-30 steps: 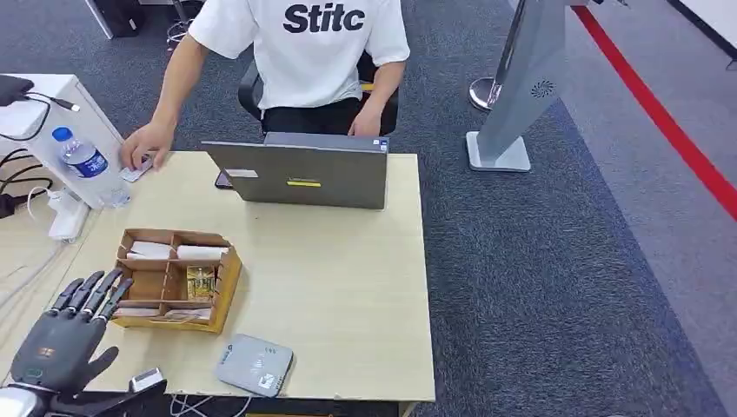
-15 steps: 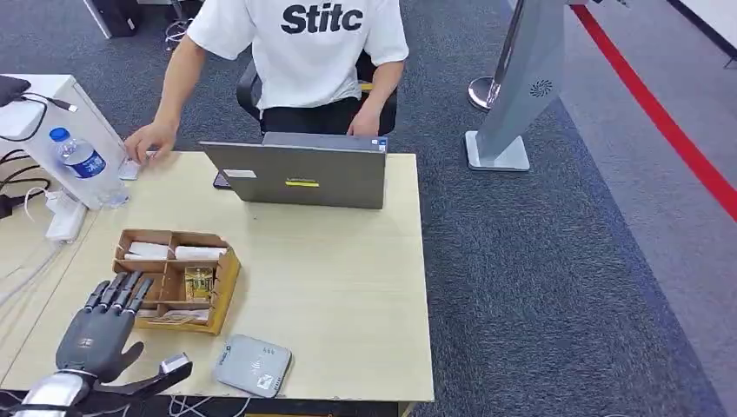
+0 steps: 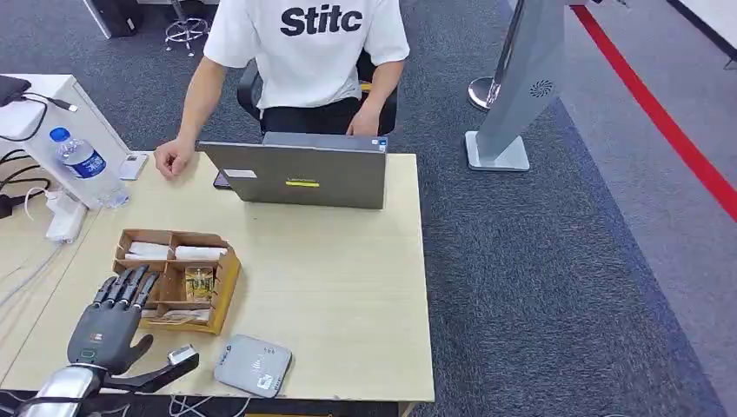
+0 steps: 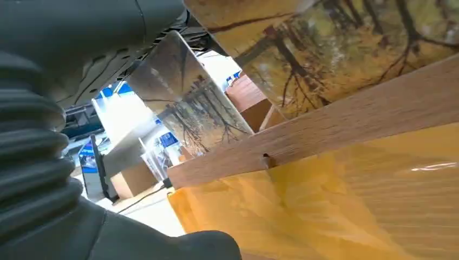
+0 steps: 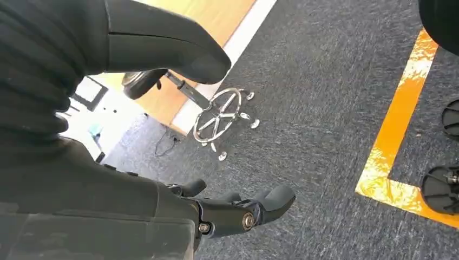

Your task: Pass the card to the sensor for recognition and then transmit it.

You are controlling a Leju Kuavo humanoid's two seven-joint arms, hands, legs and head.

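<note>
My left hand (image 3: 111,320) hovers with fingers spread over the near left end of a wooden divided box (image 3: 225,276) on the light table. A card with a forest picture (image 3: 200,282) stands in a middle compartment. More cards stand leaning in other slots. The grey sensor pad (image 3: 253,365) lies near the table's front edge, just right of my thumb. In the left wrist view the forest-picture card (image 4: 346,49) and the box's wooden wall (image 4: 325,135) are very close. My right hand (image 5: 216,211) hangs over the carpet holding nothing, thumb apart from its fingers.
A person in a white shirt sits behind a grey laptop (image 3: 300,174) at the table's far edge, one hand (image 3: 172,161) resting on the table. A water bottle (image 3: 82,161), a phone (image 3: 132,166) and a power strip (image 3: 68,215) lie at far left. A grey stand (image 3: 513,95) rises on the carpet to the right.
My left hand has moved forward and right, its fingers now over the box's left end. The person's hand has left the phone and drawn toward the laptop.
</note>
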